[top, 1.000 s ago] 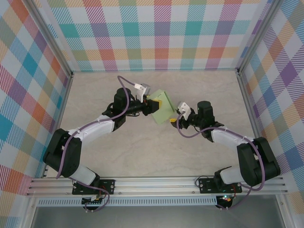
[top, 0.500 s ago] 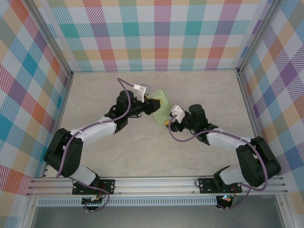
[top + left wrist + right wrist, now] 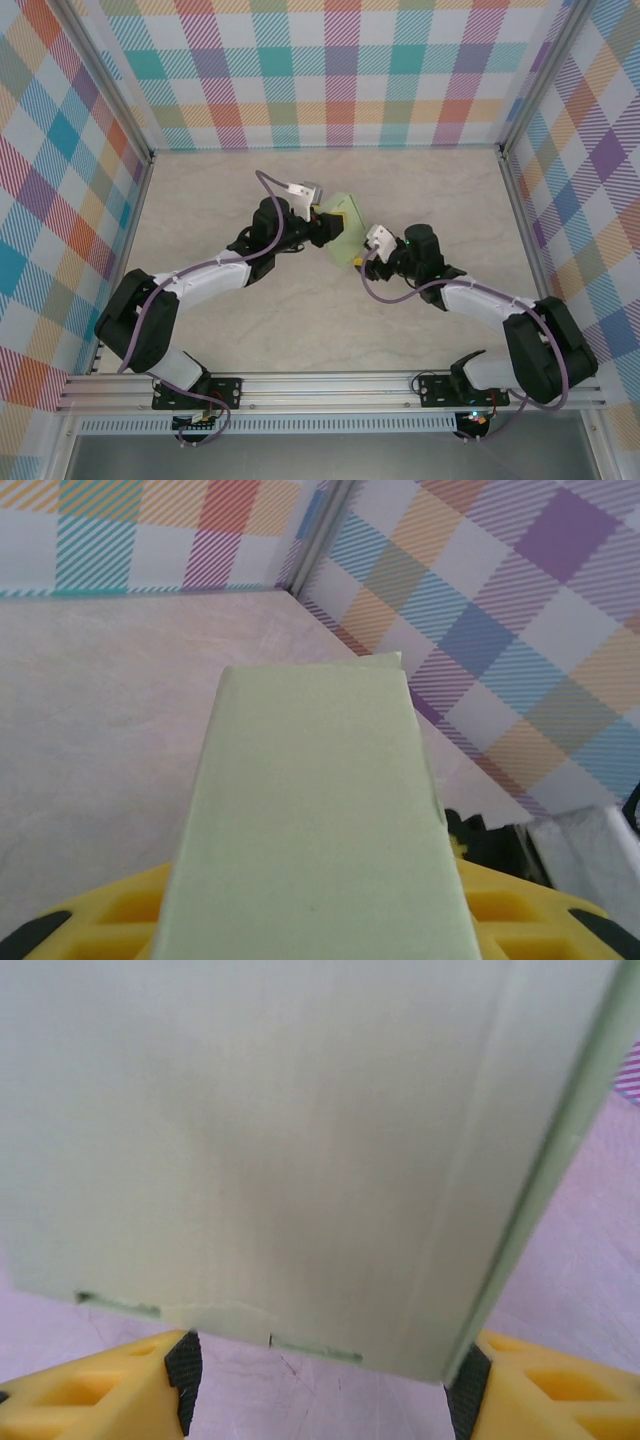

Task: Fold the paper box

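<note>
The paper box (image 3: 343, 232) is a pale green flat rectangular box held off the table near the middle. My left gripper (image 3: 325, 224) is shut on its left end. In the left wrist view the box (image 3: 310, 810) stretches away over the yellow fingers (image 3: 525, 910), hiding the gap between them. My right gripper (image 3: 358, 258) sits at the box's lower right end with its jaws apart. Seen from the right wrist, the box's end (image 3: 300, 1140) hangs just beyond the open gripper (image 3: 325, 1385), its corner close to the right pad (image 3: 468, 1385).
Checked walls and aluminium posts (image 3: 128, 130) close in the table on three sides. Bare marbled tabletop (image 3: 300, 320) lies in front of the box and behind it. Purple cables (image 3: 262, 180) loop over both wrists.
The left gripper has kept the box about where it was. The right gripper has barely moved, staying at the box's lower end.
</note>
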Motion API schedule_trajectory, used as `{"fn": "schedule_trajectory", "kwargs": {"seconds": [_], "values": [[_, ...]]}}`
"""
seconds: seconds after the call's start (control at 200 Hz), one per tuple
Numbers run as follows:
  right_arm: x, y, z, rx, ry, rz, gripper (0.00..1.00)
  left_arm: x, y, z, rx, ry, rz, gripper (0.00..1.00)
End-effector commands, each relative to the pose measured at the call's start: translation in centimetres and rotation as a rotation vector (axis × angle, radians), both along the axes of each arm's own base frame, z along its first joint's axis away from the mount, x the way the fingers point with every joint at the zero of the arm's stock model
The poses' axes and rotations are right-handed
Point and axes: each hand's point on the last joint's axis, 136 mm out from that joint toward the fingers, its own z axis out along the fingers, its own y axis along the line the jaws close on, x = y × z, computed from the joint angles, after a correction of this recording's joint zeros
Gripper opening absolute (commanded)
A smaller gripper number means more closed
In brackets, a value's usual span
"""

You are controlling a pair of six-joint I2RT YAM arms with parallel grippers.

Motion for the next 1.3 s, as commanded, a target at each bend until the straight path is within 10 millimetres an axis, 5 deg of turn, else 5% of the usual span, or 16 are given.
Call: {"fn": "schedule_trajectory", "kwargs": {"seconds": [0.0, 0.22, 0.47, 0.97, 1.295], "values": [[-1.2, 0.7, 5.1, 0.12, -0.129, 0.146, 0.67, -0.5, -0.3, -0.1, 0.14, -0.171, -0.07, 0.41], [-1.7, 1.0, 7.7, 0.132, -0.15, 0.229, 0.71, -3.0, -1.5, -1.3, 0.282, -0.277, -0.237, 0.41], [-0.6, 1.7, 9.1, 0.157, -0.15, 0.243, 0.7, -3.3, -2.1, -1.2, 0.229, -0.245, -0.243, 0.41], [-4.1, 5.6, 7.7, -0.016, -0.194, 0.392, 0.69, -1.8, -2.9, -2.6, 0.24, -0.129, -0.214, 0.37], [-3.7, 5.0, 6.5, -0.063, -0.191, 0.347, 0.7, -1.0, -3.3, -2.1, 0.197, -0.136, -0.192, 0.4]]}}
